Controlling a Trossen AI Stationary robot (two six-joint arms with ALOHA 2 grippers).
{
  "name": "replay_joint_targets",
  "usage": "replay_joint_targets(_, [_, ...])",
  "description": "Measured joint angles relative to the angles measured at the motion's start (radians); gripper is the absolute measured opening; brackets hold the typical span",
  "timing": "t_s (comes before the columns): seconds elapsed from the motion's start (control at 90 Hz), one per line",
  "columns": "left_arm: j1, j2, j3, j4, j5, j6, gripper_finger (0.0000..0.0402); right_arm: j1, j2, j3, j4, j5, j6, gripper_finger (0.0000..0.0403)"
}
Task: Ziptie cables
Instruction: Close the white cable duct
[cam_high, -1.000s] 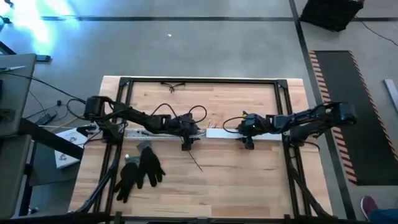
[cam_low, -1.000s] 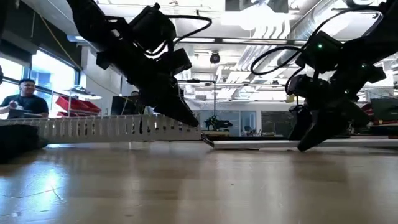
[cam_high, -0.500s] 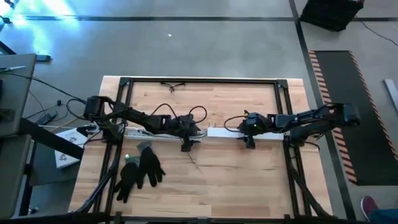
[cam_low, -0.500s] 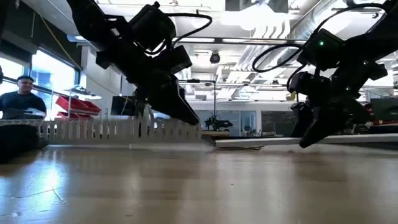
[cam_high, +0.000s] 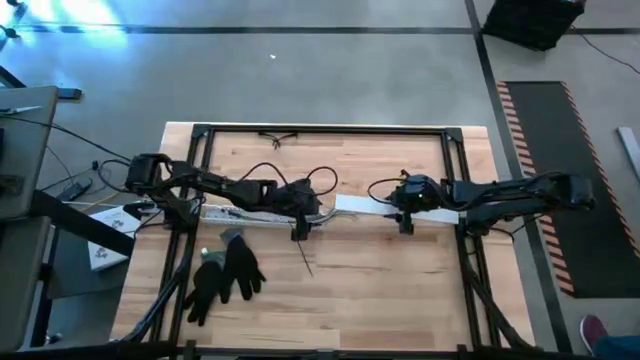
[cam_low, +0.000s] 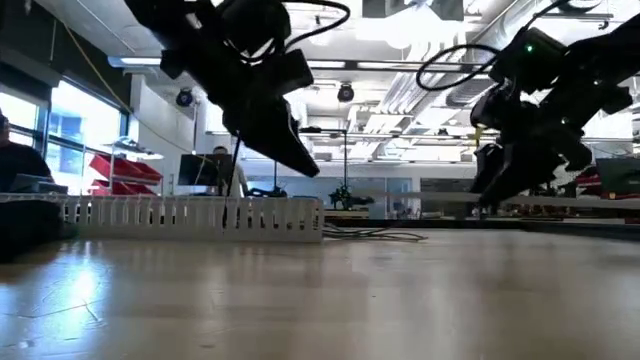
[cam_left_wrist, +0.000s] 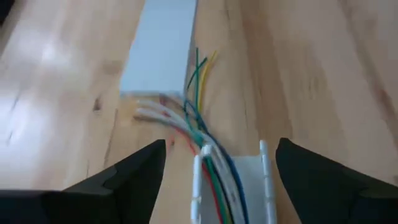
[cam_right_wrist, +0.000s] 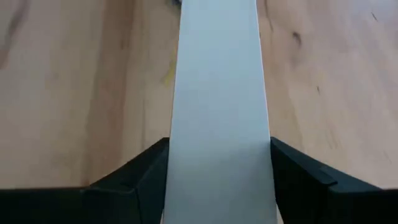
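On the pale wooden desk (cam_high: 350, 290), the thin coloured cables (cam_left_wrist: 200, 134), green, yellow, white, blue and red, spill out of the open end of a long white slotted plastic channel (cam_low: 190, 215) that lies across the middle of the desk toward its left edge. The loose cable ends fan out on the bare wood between the channel's end and the near end of a flat white plastic cover strip (cam_right_wrist: 217, 124), close to the desk's centre. The left claw (cam_left_wrist: 214, 168) hangs above the channel's end with its two dark fingers spread wide apart, gripping nothing, the channel and cables showing between them. The right claw (cam_right_wrist: 217, 168), right of the desk's centre, is closed on the cover strip, one finger pressed against each long edge of it; in the low view the strip sits lifted clear of the desk surface, running level toward the right edge. A pair of black gloves (cam_high: 225, 275) lies near the desk's front left corner, just in front of the channel, and a thin dark strip (cam_high: 305, 262) sticks out from the left claw above the wood. A person (cam_low: 15, 165) sits in the room beyond the desk's left side
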Motion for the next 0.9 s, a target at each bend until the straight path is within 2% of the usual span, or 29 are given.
replay_joint_targets(0.211, [-0.034, 0.068, -0.001, 0.038, -0.074, -0.001, 0.0284, 0.034, -0.011, 0.000, 0.014, -0.010, 0.008, 0.0209])
replay_joint_targets(0.467, [-0.024, 0.163, -0.002, 0.127, -0.134, 0.006, 0.0284, 0.083, -0.010, 0.000, 0.022, -0.019, 0.041, 0.0209])
replay_joint_targets(0.8, [-0.022, 0.166, -0.001, 0.084, -0.183, 0.022, 0.0265, 0.116, 0.058, 0.002, 0.119, 0.027, 0.039, 0.0209])
replay_joint_targets(0.9, [-0.023, 0.166, -0.001, 0.082, -0.183, 0.016, 0.0265, 0.116, 0.106, 0.040, 0.091, 0.047, 0.037, 0.0209])
